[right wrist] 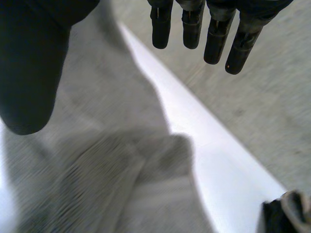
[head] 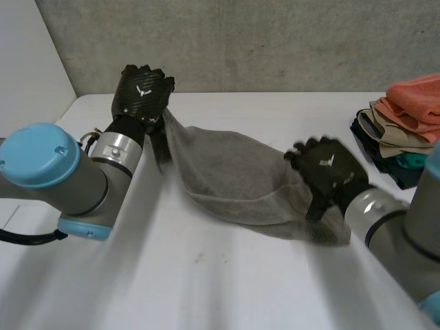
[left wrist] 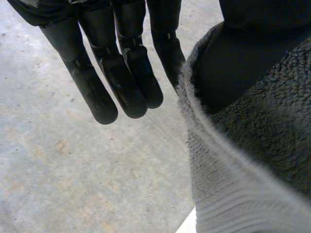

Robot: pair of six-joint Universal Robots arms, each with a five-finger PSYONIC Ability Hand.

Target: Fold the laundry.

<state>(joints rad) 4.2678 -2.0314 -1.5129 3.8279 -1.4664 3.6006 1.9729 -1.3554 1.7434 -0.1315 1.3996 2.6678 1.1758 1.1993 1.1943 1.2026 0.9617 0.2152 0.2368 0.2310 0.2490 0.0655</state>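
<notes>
Grey towel (head: 234,172) stretches lengthwise from left hand (head: 141,93) to right hand (head: 328,168).

A grey terry towel (head: 234,175) is hanging stretched out, one corner draping from the raised left robot hand (head: 141,93) and the opposite end lying under the right robot hand (head: 328,172). Its middle is sagging in a wrinkled pouch toward the surface (head: 206,282). A stack of folded laundry (head: 405,124), orange on top, is sitting near the surface's right edge.

The towel (head: 234,175) is stretched across the frame's centre, from the left hand (head: 142,93) at upper left to the right hand (head: 328,172) at right. Folded clothes (head: 402,127) are stacked at the right edge of the table (head: 206,289).
</notes>
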